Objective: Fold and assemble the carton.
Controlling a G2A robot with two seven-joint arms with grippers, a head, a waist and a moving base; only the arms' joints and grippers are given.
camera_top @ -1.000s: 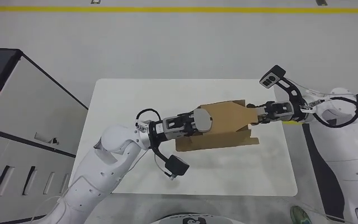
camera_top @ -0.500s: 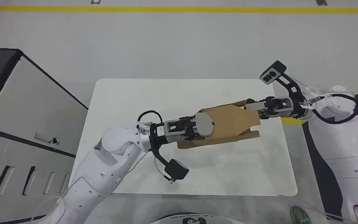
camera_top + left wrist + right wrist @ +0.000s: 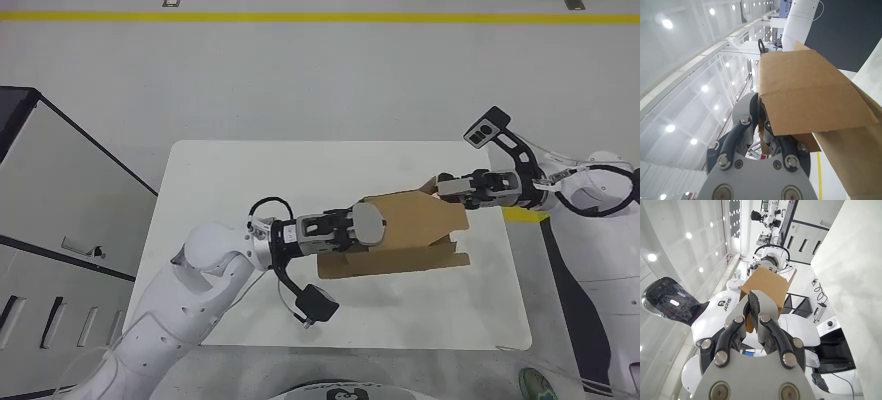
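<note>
brown carton (image 3: 405, 232), half-opened with loose flaps, spans between left gripper (image 3: 759, 117) and right gripper (image 3: 754, 302), only the left clamped on one end.

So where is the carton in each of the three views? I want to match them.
Top view: the carton is over the middle of the table, between the arms.
Left wrist view: it starts right at the left gripper and runs away from it.
Right wrist view: it is in the centre, just beyond the right gripper.
Shared landmark: the left gripper, shut on one end of the carton.
</note>
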